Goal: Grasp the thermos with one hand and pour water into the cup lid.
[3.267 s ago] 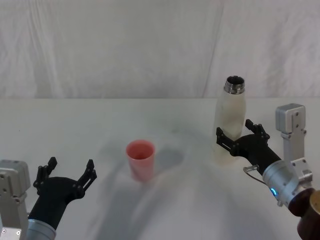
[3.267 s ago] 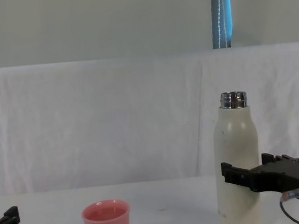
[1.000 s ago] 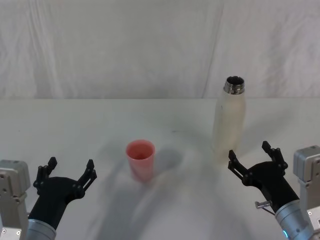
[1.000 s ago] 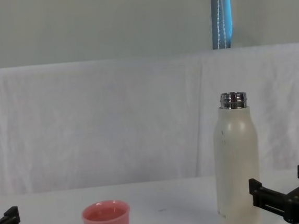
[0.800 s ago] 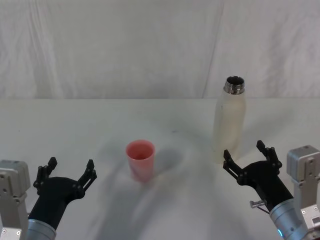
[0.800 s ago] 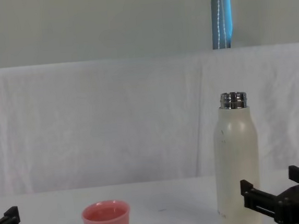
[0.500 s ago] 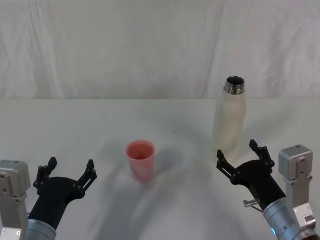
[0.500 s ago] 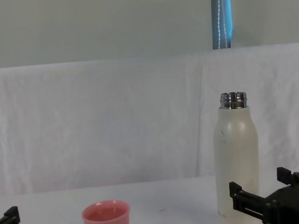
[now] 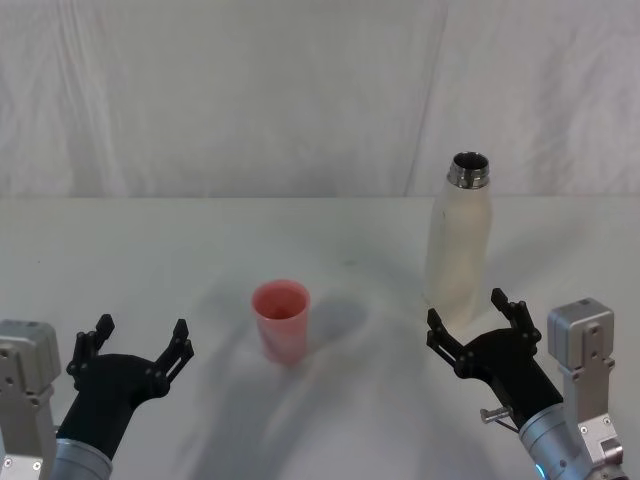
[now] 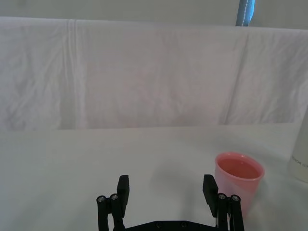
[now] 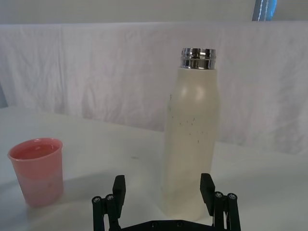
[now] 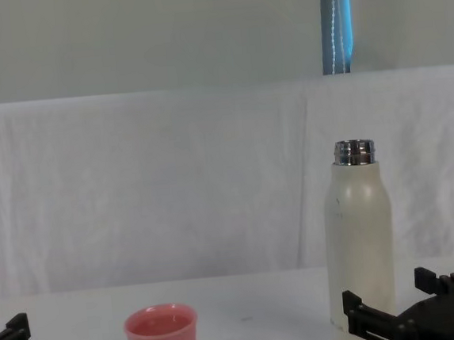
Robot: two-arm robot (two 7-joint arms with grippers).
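White table [image 9: 150, 250]: uncapped thermos [image 9: 458, 245] upright, cup lid [image 9: 281, 320] apart.

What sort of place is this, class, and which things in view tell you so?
Probably a robot test bench. A table under plain white cloth, a white cloth backdrop behind it, and just two props set out: a thermos and a cup lid, with the left gripper and right gripper open.

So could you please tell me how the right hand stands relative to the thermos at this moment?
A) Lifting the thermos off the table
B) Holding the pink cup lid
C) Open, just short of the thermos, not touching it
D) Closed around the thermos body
C: the right hand is open just in front of the upright thermos, with its fingers apart and clear of the body, while the cup lid stands alone.
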